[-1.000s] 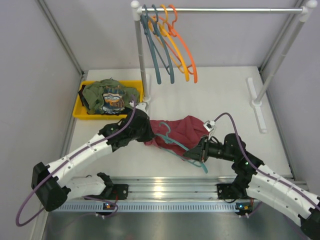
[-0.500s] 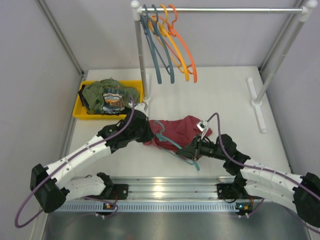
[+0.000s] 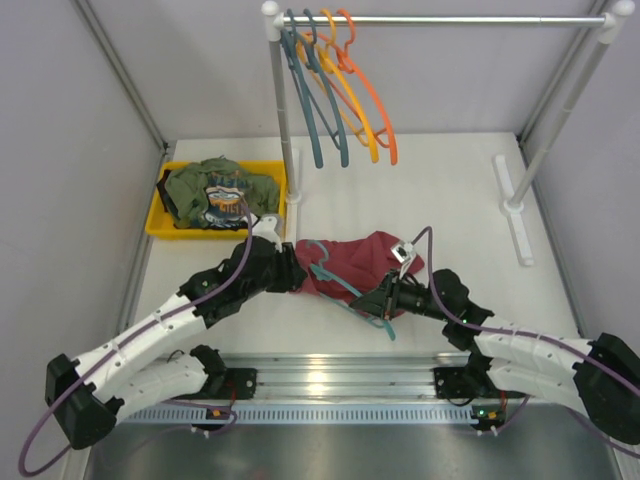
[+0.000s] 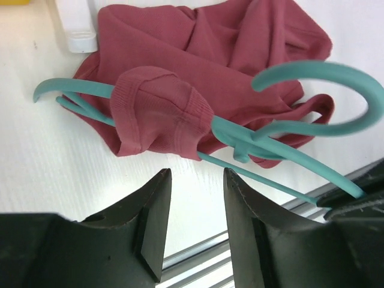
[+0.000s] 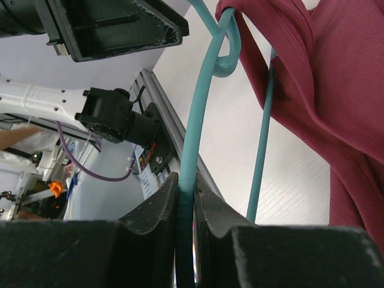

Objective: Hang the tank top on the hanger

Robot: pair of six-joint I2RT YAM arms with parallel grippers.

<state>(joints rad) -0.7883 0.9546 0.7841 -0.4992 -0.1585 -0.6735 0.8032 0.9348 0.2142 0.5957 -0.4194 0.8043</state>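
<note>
Tank top [image 3: 352, 258]: one, made of soft dark red cloth. It lies bunched up and wrinkly on the white table [image 3: 450, 190], between my two arms.
Hanger [image 3: 340, 283]: one, light teal, made of smooth hard plastic. It has a round hook and thin curved arms, and it is held above the table, partly tucked into the red cloth.
My left gripper [image 4: 197, 180]: let go — its two black fingers stand apart with only table between them, just near the cloth.
My right gripper [image 5: 185, 192]: squeezed tight on one thin arm of the hanger.
Strap: my left wrist view shows a ribbed red end of the top. A hanger arm goes in one side of it and comes out the other. From the top view I cannot tell this.
Rack [image 3: 440, 19]: a shiny metal bar on white posts with four hangers — two slate blue, one yellow, one orange. Only the top view shows its bar and hangers.
Bin [image 3: 165, 228]: one yellow plastic tray at the back left. It holds one crumpled green garment [image 3: 215, 190] with a picture on it.
</note>
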